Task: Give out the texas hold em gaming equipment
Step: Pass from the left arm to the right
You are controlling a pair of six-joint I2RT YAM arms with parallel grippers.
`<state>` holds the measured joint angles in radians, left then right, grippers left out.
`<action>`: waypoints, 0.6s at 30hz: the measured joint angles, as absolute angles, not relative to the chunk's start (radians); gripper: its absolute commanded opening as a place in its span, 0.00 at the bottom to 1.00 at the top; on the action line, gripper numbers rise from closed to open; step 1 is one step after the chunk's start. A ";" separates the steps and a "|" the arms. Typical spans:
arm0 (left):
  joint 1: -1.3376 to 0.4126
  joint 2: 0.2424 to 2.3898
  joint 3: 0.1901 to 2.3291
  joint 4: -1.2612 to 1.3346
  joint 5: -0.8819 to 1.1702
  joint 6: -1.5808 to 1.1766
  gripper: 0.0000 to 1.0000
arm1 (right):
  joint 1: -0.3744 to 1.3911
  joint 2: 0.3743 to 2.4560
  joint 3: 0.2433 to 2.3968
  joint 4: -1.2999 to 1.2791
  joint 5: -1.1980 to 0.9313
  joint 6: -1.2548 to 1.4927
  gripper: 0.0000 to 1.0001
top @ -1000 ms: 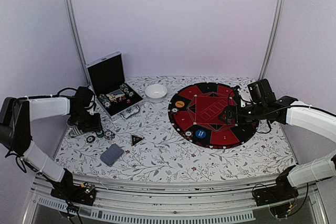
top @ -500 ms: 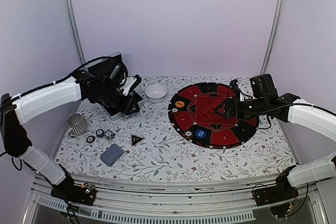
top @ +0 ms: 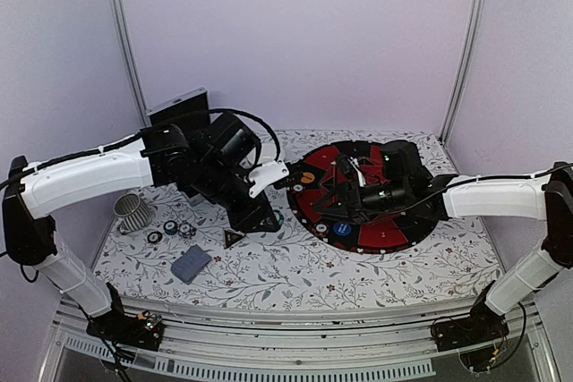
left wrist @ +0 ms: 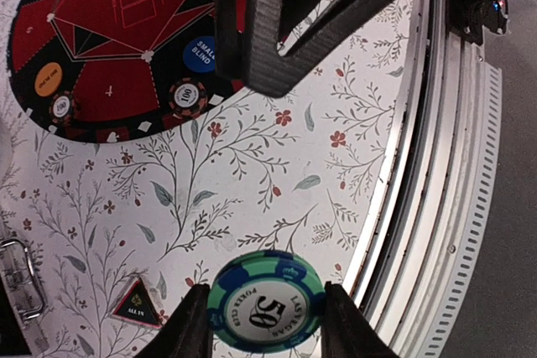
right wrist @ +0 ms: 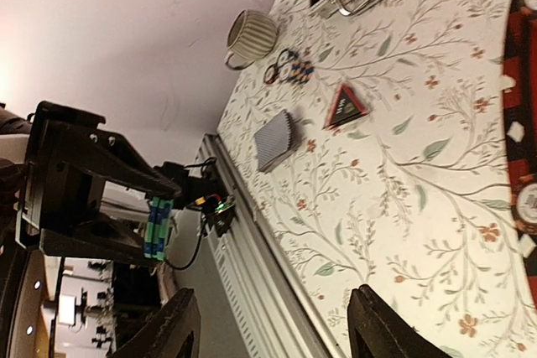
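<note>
My left gripper (left wrist: pixel 267 318) is shut on a teal and blue poker chip (left wrist: pixel 267 303) marked 50, held above the floral table near the mat's left edge. In the top view the left gripper (top: pixel 267 216) faces my right gripper (top: pixel 325 202), which reaches left over the round red and black mat (top: pixel 394 225). The right gripper (right wrist: pixel 273 334) stands open with nothing between its fingers; its view shows the held chip (right wrist: pixel 157 228) edge-on. On the mat lie a blue disc (left wrist: pixel 200 54), an orange disc (left wrist: pixel 48 78) and two chips (left wrist: pixel 186 96). More chips (top: pixel 170 230) and a card deck (top: pixel 190 263) lie at the left.
A black triangular all-in marker (top: pixel 234 237) lies near the deck. A ribbed cup (top: pixel 132 212) stands at the far left. The black case's lid (top: pixel 179 109) shows behind the left arm. The table's front rail (left wrist: pixel 436 207) runs well clear of the held chip.
The left arm has swung from the case to the table's middle, carrying the chip. The right arm has reached left across the mat toward it, and its jaws have narrowed somewhat.
</note>
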<state>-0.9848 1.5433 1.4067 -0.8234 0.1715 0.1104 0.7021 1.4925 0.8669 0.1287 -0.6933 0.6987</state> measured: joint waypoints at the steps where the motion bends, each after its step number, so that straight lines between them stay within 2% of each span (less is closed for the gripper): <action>1: -0.989 1.546 1.409 -0.827 0.174 0.119 0.00 | 0.715 1.512 0.873 0.159 -0.717 0.720 0.60; 9: -1.001 1.587 1.426 -0.834 0.160 0.157 0.00 | 0.781 1.653 0.995 0.297 -0.817 0.801 0.59; 18: -1.003 1.610 1.430 -0.849 0.118 0.169 0.00 | 0.822 1.771 1.063 0.337 -0.864 0.838 0.48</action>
